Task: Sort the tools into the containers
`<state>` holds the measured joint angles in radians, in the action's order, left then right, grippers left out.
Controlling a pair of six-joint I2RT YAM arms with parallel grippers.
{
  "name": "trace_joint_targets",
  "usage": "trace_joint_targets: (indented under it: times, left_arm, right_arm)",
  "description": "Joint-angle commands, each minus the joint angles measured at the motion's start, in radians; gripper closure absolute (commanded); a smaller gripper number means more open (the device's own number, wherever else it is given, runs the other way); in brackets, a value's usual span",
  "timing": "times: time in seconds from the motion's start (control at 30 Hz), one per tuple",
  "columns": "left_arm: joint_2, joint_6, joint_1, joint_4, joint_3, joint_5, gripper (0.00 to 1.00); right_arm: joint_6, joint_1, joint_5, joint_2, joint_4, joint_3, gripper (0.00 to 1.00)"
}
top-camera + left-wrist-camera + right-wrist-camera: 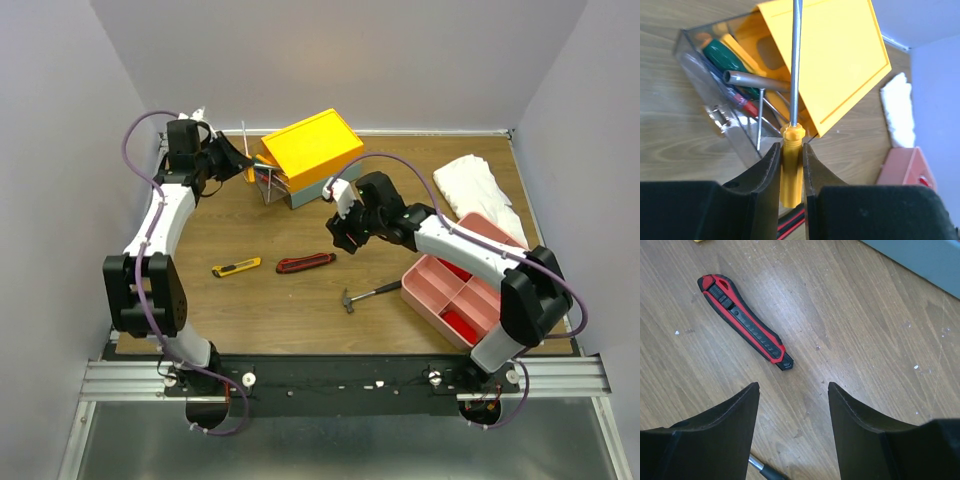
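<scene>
Seen from above, the left gripper [791, 150] blurs into the clutter at the box's corner. Its own wrist view is clearer: the jaws are clamped on the orange-handled screwdriver [791, 172], whose steel shaft points up over the clear drawer [700, 65] standing out of the yellow-topped box [840, 60]. Glare muddles the drawer's contents, though a green-handled screwdriver [722, 56] and a silver wrench [752, 80] show inside. Mid-table [260, 320] lie the yellow utility knife [236, 267] and the red utility knife [745, 322], near each other. The right gripper [793, 390] hangs above the red one, jaws spread, holding nothing. The mini hammer [368, 294] lies just beside a pink tray [432, 278]; the right wrist view cuts off all but a bit of its handle.
</scene>
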<state>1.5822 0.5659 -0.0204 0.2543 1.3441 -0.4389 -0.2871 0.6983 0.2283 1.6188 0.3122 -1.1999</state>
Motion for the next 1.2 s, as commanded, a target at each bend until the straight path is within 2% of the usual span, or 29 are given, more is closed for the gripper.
trace_joint_targets:
  times: [0.0,0.33,0.43,0.47,0.5,0.57,0.77,0.9,1.03,1.13,1.17]
  left_arm:
    - [0.102,0.236,0.0,-0.17,-0.02,-0.139,1.0]
    - [0.177,0.29,0.019,-0.19,0.02,-0.116,1.0]
    - [0.177,0.276,0.017,-0.182,0.01,-0.112,0.82]
    - [0.173,0.278,0.045,-0.179,0.006,-0.112,0.72]
    - [0.159,0.278,0.046,-0.176,0.0,-0.11,0.68]
    - [0.142,0.275,0.045,-0.153,-0.014,-0.101,0.61]
    - [0.076,0.272,0.03,-0.095,-0.005,-0.06,0.54]
    - [0.041,0.262,-0.015,-0.089,-0.011,-0.058,0.55]
    - [0.009,0.181,-0.05,-0.082,-0.031,-0.052,0.59]
    - [0.001,0.082,-0.076,-0.058,-0.049,-0.037,0.71]
    - [0.001,0.062,-0.082,-0.05,-0.066,-0.037,0.87]
  right_arm:
    - [-0.035,-0.005,-0.033,-0.039,0.028,-0.024,0.35]
    - [-0.063,-0.005,-0.057,-0.056,0.01,0.003,0.35]
    - [-0.057,-0.005,-0.052,-0.045,0.008,0.003,0.35]
    - [-0.055,-0.005,-0.052,-0.042,0.008,0.0,0.35]
    - [-0.057,-0.005,-0.052,-0.04,0.008,-0.006,0.35]
    - [-0.069,-0.005,-0.063,-0.037,0.004,-0.013,0.35]
    - [-0.084,-0.04,-0.054,-0.017,-0.004,-0.09,0.35]
    - [-0.096,-0.086,-0.032,0.015,-0.005,-0.174,0.35]
    - [-0.06,-0.129,-0.041,0.064,-0.146,-0.239,0.35]
    - [-0.015,-0.145,-0.098,0.136,-0.299,-0.283,0.35]
    - [0.006,-0.146,-0.107,0.168,-0.332,-0.302,0.36]
